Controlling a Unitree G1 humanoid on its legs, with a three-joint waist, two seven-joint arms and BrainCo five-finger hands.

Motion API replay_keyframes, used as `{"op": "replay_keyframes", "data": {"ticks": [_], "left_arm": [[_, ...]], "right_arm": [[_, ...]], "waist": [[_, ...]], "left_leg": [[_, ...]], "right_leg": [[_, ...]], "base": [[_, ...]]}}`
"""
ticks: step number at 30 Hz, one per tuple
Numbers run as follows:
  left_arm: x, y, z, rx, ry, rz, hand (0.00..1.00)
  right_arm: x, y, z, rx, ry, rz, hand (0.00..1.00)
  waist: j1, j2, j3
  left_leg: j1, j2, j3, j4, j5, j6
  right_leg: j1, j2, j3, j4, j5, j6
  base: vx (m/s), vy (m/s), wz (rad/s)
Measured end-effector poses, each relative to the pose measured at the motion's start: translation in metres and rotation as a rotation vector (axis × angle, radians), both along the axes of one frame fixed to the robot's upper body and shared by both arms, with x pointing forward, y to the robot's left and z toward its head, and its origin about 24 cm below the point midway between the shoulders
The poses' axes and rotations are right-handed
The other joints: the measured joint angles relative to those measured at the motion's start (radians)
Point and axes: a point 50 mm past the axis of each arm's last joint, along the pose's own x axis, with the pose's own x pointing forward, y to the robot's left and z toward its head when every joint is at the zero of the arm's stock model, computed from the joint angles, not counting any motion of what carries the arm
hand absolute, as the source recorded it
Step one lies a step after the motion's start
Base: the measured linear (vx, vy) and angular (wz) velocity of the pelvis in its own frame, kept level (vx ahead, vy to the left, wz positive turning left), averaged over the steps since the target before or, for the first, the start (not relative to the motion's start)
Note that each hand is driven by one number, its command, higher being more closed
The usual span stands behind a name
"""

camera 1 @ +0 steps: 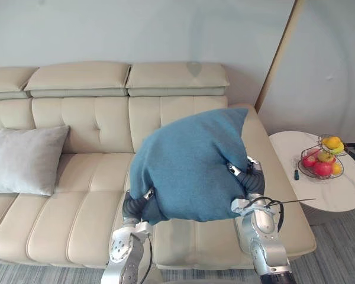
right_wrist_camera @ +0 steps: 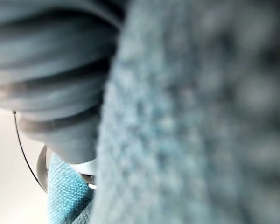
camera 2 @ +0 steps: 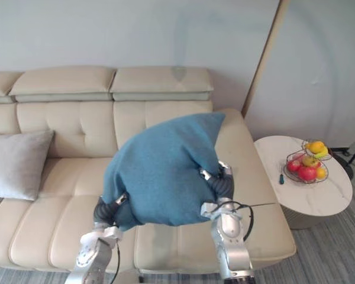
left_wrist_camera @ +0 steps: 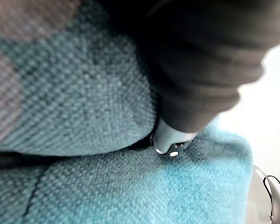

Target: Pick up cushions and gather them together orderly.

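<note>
The blue cushion [camera 1: 189,165] is in the grip of our left hand [camera 1: 132,206] and right hand [camera 1: 252,181]. Its weave is coarse.

Woven teal cushion [camera 1: 189,165], grey cushion [camera 1: 25,160] – cream sofa [camera 1: 83,195]

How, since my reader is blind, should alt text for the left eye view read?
A blue cushion is held up between the robot's left hand and right hand over a cream sofa. A grey cushion leans on its backrest at left; a fruit basket sits on a round table at right.
</note>
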Motion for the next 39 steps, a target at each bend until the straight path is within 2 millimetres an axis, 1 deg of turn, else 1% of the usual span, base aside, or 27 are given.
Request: {"op": "replay_keyframes", "data": {"ticks": [1, 3, 4, 5, 6, 9, 12, 15, 19, 20, 21, 22, 23, 24, 25, 26, 27, 28, 29, 30, 31, 32, 34, 35, 36, 37, 39], "left_arm": [[0.000, 0.001, 0.000, 0.006, 0.000, -0.002, 1.00], [-0.001, 0.001, -0.001, 0.014, 0.009, -0.013, 1.00], [-0.001, 0.001, -0.001, 0.014, 0.009, -0.013, 1.00], [-0.001, 0.002, -0.001, 0.023, 0.010, -0.016, 1.00], [-0.001, 0.003, -0.001, 0.028, 0.010, -0.017, 1.00], [-0.002, 0.006, -0.002, 0.046, 0.014, -0.022, 1.00], [-0.004, 0.007, -0.010, 0.053, 0.051, -0.022, 1.00], [-0.006, 0.010, -0.017, 0.101, 0.082, -0.045, 1.00], [-0.004, 0.010, -0.016, 0.127, 0.076, -0.049, 1.00], [0.003, 0.010, -0.011, 0.134, 0.054, -0.032, 1.00], [0.008, 0.010, -0.007, 0.136, 0.037, -0.026, 1.00], [0.020, 0.010, 0.002, 0.144, -0.003, -0.007, 1.00], [0.024, 0.011, 0.006, 0.150, -0.017, 0.003, 1.00], [0.035, 0.013, 0.016, 0.162, -0.059, 0.036, 1.00], [0.046, 0.014, 0.027, 0.164, -0.100, 0.066, 1.00], [0.049, 0.014, 0.031, 0.164, -0.113, 0.078, 1.00], [0.059, 0.015, 0.043, 0.162, -0.157, 0.113, 1.00], [0.064, 0.015, 0.049, 0.160, -0.181, 0.126, 1.00], [0.078, 0.013, 0.069, 0.155, -0.252, 0.149, 1.00], [0.081, 0.013, 0.074, 0.153, -0.269, 0.153, 1.00], [0.093, 0.010, 0.092, 0.150, -0.327, 0.174, 1.00], [0.106, 0.008, 0.110, 0.166, -0.387, 0.184, 1.00], [0.122, 0.007, 0.134, 0.188, -0.462, 0.195, 1.00], [0.132, 0.005, 0.156, 0.202, -0.525, 0.198, 1.00], [0.145, 0.001, 0.188, 0.213, -0.616, 0.203, 1.00], [0.149, -0.001, 0.200, 0.217, -0.650, 0.205, 1.00], [0.159, -0.009, 0.256, 0.230, -0.806, 0.214, 1.00]], "right_arm": [[0.000, 0.001, -0.001, 0.002, 0.004, 0.001, 1.00], [0.001, 0.001, -0.002, 0.003, 0.009, 0.002, 1.00], [0.001, 0.001, -0.002, 0.003, 0.009, 0.002, 1.00], [0.002, 0.002, -0.004, 0.008, 0.018, 0.003, 1.00], [0.002, 0.003, -0.005, 0.009, 0.022, 0.003, 1.00], [0.002, 0.003, -0.021, 0.010, 0.089, 0.000, 1.00], [0.001, 0.002, -0.035, 0.004, 0.151, -0.001, 1.00], [0.000, 0.002, -0.047, -0.004, 0.207, -0.001, 1.00], [0.004, 0.003, -0.048, -0.060, 0.217, -0.004, 1.00], [0.017, 0.004, -0.045, -0.105, 0.207, -0.009, 1.00], [0.022, 0.004, -0.042, -0.114, 0.197, -0.011, 1.00], [0.034, 0.007, -0.033, -0.132, 0.165, -0.018, 1.00], [0.037, 0.009, -0.028, -0.142, 0.149, -0.022, 1.00], [0.049, 0.016, -0.013, -0.152, 0.094, -0.024, 1.00], [0.058, 0.022, 0.002, -0.170, 0.039, -0.026, 1.00], [0.062, 0.024, 0.007, -0.180, 0.020, -0.029, 1.00], [0.069, 0.030, 0.021, -0.186, -0.028, -0.037, 1.00], [0.072, 0.031, 0.026, -0.184, -0.046, -0.046, 1.00], [0.080, 0.033, 0.042, -0.180, -0.094, -0.076, 1.00], [0.081, 0.034, 0.045, -0.181, -0.105, -0.081, 1.00], [0.087, 0.035, 0.059, -0.194, -0.148, -0.114, 1.00], [0.094, 0.036, 0.074, -0.191, -0.190, -0.137, 1.00], [0.101, 0.035, 0.096, -0.170, -0.253, -0.175, 1.00], [0.106, 0.035, 0.115, -0.154, -0.306, -0.202, 1.00], [0.110, 0.034, 0.141, -0.148, -0.384, -0.253, 1.00], [0.112, 0.033, 0.151, -0.145, -0.412, -0.272, 1.00], [0.117, 0.027, 0.197, -0.145, -0.538, -0.354, 1.00]], "waist": [[0.000, -0.023, -0.003], [-0.003, -0.041, -0.003], [-0.006, -0.043, -0.005], [-0.006, -0.044, -0.006], [-0.006, -0.043, -0.006], [-0.009, -0.044, -0.010], [-0.011, -0.039, -0.016], [-0.018, -0.045, -0.026], [-0.025, -0.054, -0.031], [-0.023, -0.053, -0.026], [-0.020, -0.052, -0.020], [-0.010, -0.053, -0.005], [-0.007, -0.053, 0.001], [0.009, -0.051, 0.032], [0.016, -0.046, 0.067], [0.015, -0.045, 0.073], [0.020, -0.041, 0.076], [0.024, -0.039, 0.078], [0.041, -0.036, 0.091], [0.046, -0.035, 0.092], [0.062, -0.032, 0.096], [0.065, -0.025, 0.101], [0.065, -0.016, 0.108], [0.066, -0.013, 0.112], [0.066, -0.006, 0.122], [0.066, -0.004, 0.132], [0.063, 0.003, 0.165]], "left_leg": [[0.005, -0.029, 0.015, -0.016, 0.002, 0.002], [0.007, -0.066, 0.024, -0.013, -0.004, 0.018], [0.009, -0.075, 0.027, -0.013, -0.008, 0.024], [0.017, -0.091, 0.027, -0.015, -0.010, 0.026], [0.018, -0.095, 0.026, -0.016, -0.010, 0.026], [0.021, -0.096, 0.006, -0.019, -0.010, 0.025], [0.025, -0.097, -0.014, -0.046, -0.001, 0.014], [0.045, -0.103, -0.020, -0.087, 0.020, 0.008], [0.051, -0.107, -0.033, -0.149, 0.068, 0.005], [0.026, -0.105, -0.054, -0.161, 0.089, 0.005], [0.011, -0.103, -0.060, -0.164, 0.098, 0.006], [-0.019, -0.099, -0.074, -0.176, 0.121, 0.005], [-0.032, -0.097, -0.077, -0.179, 0.128, 0.005], [-0.057, -0.092, -0.080, -0.189, 0.147, 0.005], [-0.079, -0.089, -0.085, -0.189, 0.158, 0.006], [-0.093, -0.089, -0.088, -0.187, 0.162, 0.006], [-0.146, -0.089, -0.098, -0.186, 0.178, 0.008], [-0.167, -0.089, -0.101, -0.188, 0.181, 0.006], [-0.213, -0.089, -0.102, -0.190, 0.193, -0.002], [-0.223, -0.088, -0.103, -0.190, 0.197, -0.002], [-0.252, -0.088, -0.103, -0.193, 0.208, -0.007], [-0.276, -0.089, -0.107, -0.204, 0.222, -0.004], [-0.303, -0.090, -0.115, -0.228, 0.243, -0.004], [-0.325, -0.089, -0.122, -0.248, 0.262, -0.010], [-0.350, -0.087, -0.127, -0.282, 0.290, -0.011], [-0.353, -0.088, -0.128, -0.293, 0.301, -0.013], [-0.393, -0.092, -0.131, -0.331, 0.339, -0.007]], "right_leg": [[-0.001, -0.025, 0.015, -0.018, 0.008, 0.002], [0.007, -0.054, 0.029, -0.046, 0.024, 0.012], [0.016, -0.060, 0.030, -0.055, 0.027, 0.015], [0.018, -0.067, 0.045, -0.059, 0.038, 0.032], [0.018, -0.067, 0.046, -0.059, 0.040, 0.033], [0.037, -0.062, 0.049, -0.097, 0.047, 0.044], [0.037, -0.053, 0.062, -0.132, 0.068, 0.039], [0.039, -0.053, 0.071, -0.146, 0.074, 0.041], [0.026, -0.049, 0.063, -0.148, 0.075, 0.041], [0.003, -0.043, 0.053, -0.145, 0.084, 0.038], [-0.009, -0.039, 0.047, -0.145, 0.089, 0.036], [-0.039, -0.031, 0.041, -0.145, 0.101, 0.032], [-0.049, -0.028, 0.039, -0.145, 0.105, 0.029], [-0.075, -0.022, 0.037, -0.141, 0.116, 0.027], [-0.101, -0.020, 0.035, -0.121, 0.119, 0.029], [-0.117, -0.020, 0.033, -0.110, 0.119, 0.029], [-0.180, -0.020, 0.028, -0.078, 0.119, 0.029], [-0.203, -0.020, 0.025, -0.067, 0.117, 0.027], [-0.260, -0.022, 0.020, -0.038, 0.113, 0.027], [-0.273, -0.022, 0.019, -0.031, 0.113, 0.027], [-0.316, -0.026, 0.017, -0.004, 0.111, 0.028], [-0.348, -0.028, 0.013, 0.012, 0.111, 0.029], [-0.385, -0.029, 0.007, 0.019, 0.112, 0.031], [-0.418, -0.028, 0.007, 0.026, 0.116, 0.034], [-0.458, -0.028, 0.004, 0.034, 0.120, 0.035], [-0.467, -0.028, 0.003, 0.036, 0.121, 0.035], [-0.532, -0.033, -0.001, 0.056, 0.122, 0.036]], "base": [[0.10, 0.216, -0.12], [0.11, 0.241, 0.01], [0.09, 0.150, 0.11], [0.07, 0.087, 0.06], [0.07, 0.069, -0.01], [0.03, -0.023, -0.03], [0.00, -0.028, -0.14], [-0.01, -0.011, -0.08], [-0.06, -0.033, 0.12], [-0.11, -0.033, 0.21], [-0.17, -0.037, 0.26], [-0.14, -0.023, 0.18], [-0.17, -0.021, 0.14], [-0.18, -0.005, 0.10], [-0.18, 0.007, 0.09], [-0.21, 0.024, 0.15], [-0.18, 0.026, 0.14], [-0.19, 0.029, 0.19], [-0.14, 0.020, 0.11], [-0.11, 0.009, 0.08], [-0.10, -0.009, 0.07], [-0.09, -0.017, 0.11], [-0.08, -0.016, 0.11], [-0.10, -0.037, 0.09], [-0.09, -0.039, 0.07], [-0.06, -0.040, 0.06], [-0.03, -0.017, 0.06]]}}
